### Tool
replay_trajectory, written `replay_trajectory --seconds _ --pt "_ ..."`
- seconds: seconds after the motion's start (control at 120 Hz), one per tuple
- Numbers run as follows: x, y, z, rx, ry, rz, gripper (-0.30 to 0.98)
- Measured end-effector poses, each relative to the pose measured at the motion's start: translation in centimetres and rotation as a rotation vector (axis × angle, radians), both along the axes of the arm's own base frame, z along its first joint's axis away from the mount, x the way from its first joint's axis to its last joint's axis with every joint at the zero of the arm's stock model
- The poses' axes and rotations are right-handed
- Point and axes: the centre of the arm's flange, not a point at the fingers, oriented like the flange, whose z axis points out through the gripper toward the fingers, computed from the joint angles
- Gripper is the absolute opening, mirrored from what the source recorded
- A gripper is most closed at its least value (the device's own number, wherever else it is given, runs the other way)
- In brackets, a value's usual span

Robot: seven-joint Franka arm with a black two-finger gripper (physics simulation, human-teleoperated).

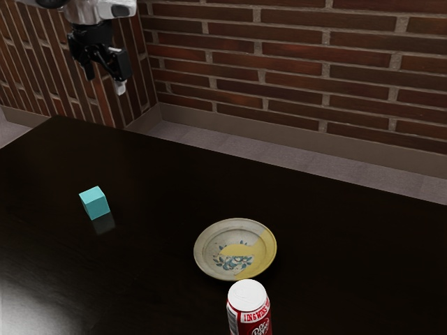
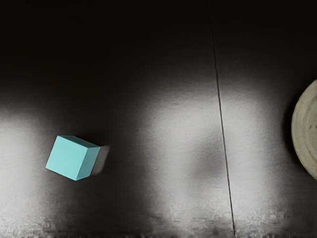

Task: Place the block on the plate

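The gripper [image 1: 105, 81] is in the air, above the level of the table [image 1: 157, 209], at the exterior view's upper left, and its fingers stand wide apart. The light blue block [image 1: 94, 203] is lying on the dark table, to the exterior view's left of the plate [image 1: 207, 239] and well apart from it. This plate is pale, with a yellow part and blue flowers. A red can [image 1: 249, 303] with a white top stands near the plate; I cannot tell if they touch. In the wrist view, a thin dark line runs on the table between block and plate.
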Motion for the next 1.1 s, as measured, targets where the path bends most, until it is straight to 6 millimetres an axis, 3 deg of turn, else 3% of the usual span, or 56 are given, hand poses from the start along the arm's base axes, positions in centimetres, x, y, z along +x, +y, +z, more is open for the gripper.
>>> replay_trajectory --seconds 0.067,0.158,0.2,0.317,0.375,0.508,0.792,1.1 --pt "0.1 -0.2 -0.4 -0.002 0.016 -0.006 0.69" --pt "2.0 0.3 -3.6 -0.014 0.064 -0.020 0.68" --pt "3.2 2.2 -5.6 -0.013 0.081 -0.006 0.68" --pt "6.3 10.6 -14.3 -0.030 0.145 0.055 0.69" --pt "7.5 11.8 -17.4 -0.046 0.154 0.034 0.69" --pt "9.7 13.1 -22.2 -0.071 0.146 -0.036 0.69" --pt "9.9 19.9 -28.0 -0.116 0.143 -0.112 0.69" --pt "8.3 22.1 -33.6 -0.143 0.207 -0.235 0.69"
